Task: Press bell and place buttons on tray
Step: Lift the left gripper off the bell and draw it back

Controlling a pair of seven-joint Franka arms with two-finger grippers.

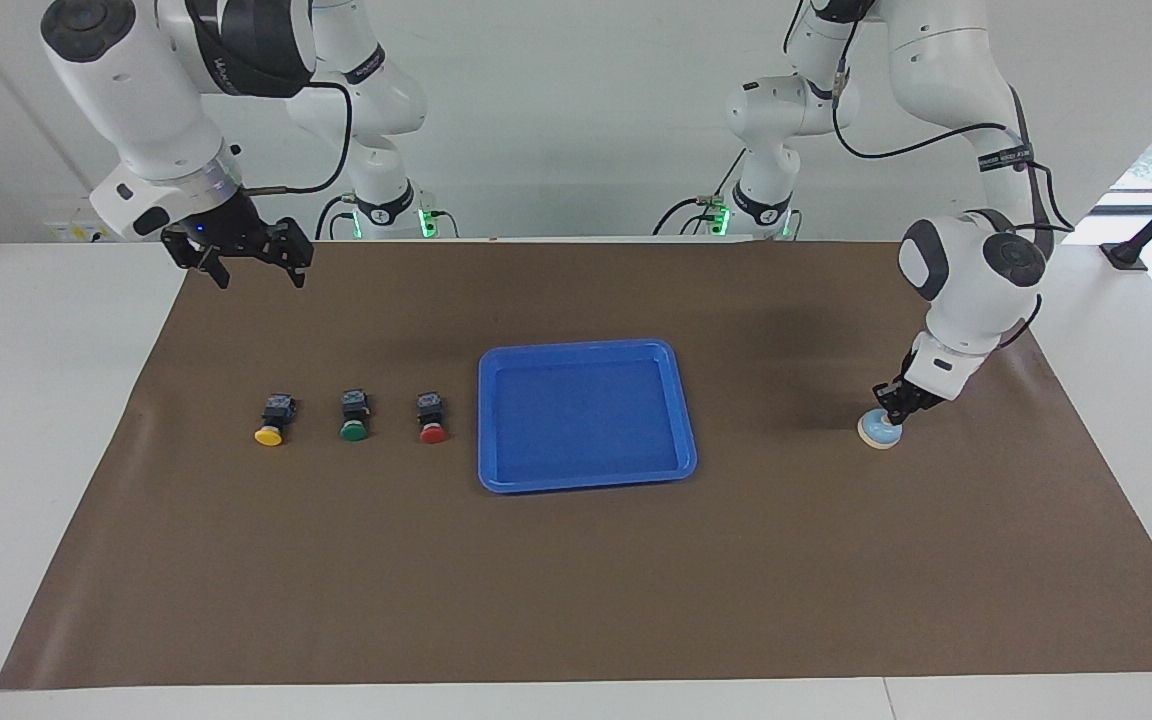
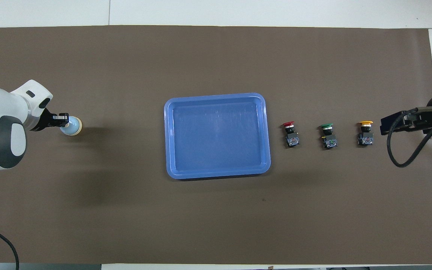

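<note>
The light-blue bell (image 1: pixel 879 431) sits on the brown mat at the left arm's end; it also shows in the overhead view (image 2: pixel 74 125). My left gripper (image 1: pixel 898 405) (image 2: pixel 60 120) is shut, its tips down on top of the bell. The blue tray (image 1: pixel 586 347) (image 2: pixel 216 96) lies mid-mat with nothing in it. The red button (image 1: pixel 431 417) (image 2: pixel 290 134), green button (image 1: pixel 354 415) (image 2: pixel 328 135) and yellow button (image 1: pixel 271 420) (image 2: pixel 366 133) lie in a row beside the tray, toward the right arm's end. My right gripper (image 1: pixel 251 265) (image 2: pixel 384 127) is open, empty and raised over the mat beside the yellow button.
The brown mat (image 1: pixel 576 580) covers most of the white table (image 1: pixel 36 400). A black cable (image 2: pixel 403 150) loops from the right arm's wrist over the mat near the yellow button.
</note>
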